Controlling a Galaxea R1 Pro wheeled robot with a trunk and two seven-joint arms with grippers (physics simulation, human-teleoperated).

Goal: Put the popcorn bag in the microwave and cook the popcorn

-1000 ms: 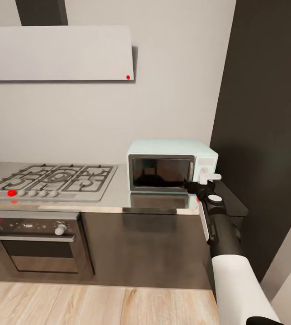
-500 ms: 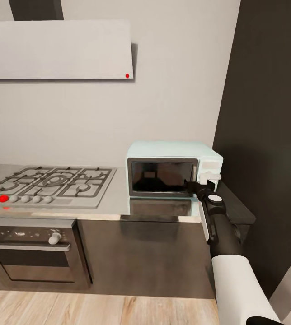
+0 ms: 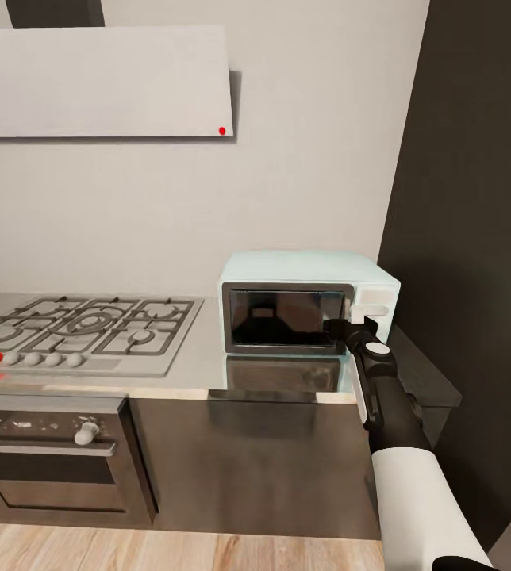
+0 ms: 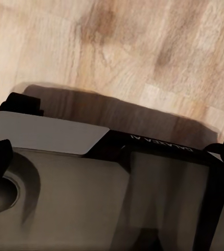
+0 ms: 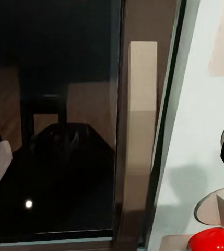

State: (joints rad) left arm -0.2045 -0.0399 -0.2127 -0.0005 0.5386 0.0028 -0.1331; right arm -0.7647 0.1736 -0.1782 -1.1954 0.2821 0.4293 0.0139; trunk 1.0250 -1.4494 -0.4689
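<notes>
Microwave (image 3: 307, 305) sits door shut at the bench's (image 3: 192, 361) 3 o'clock end, beside the gas hob (image 3: 81, 329). Right gripper (image 3: 349, 327) is open in front of its door handle by the white control panel (image 3: 373, 305).

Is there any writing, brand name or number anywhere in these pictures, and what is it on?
"GALAXEA" (probably; faint and upside down): pale lettering on the robot's dark body, left wrist view.
Oven: tiny pale marks between the knobs, too small to read.
Microwave: no readable text on its panel.
Hood: a red dot, no words.
</notes>
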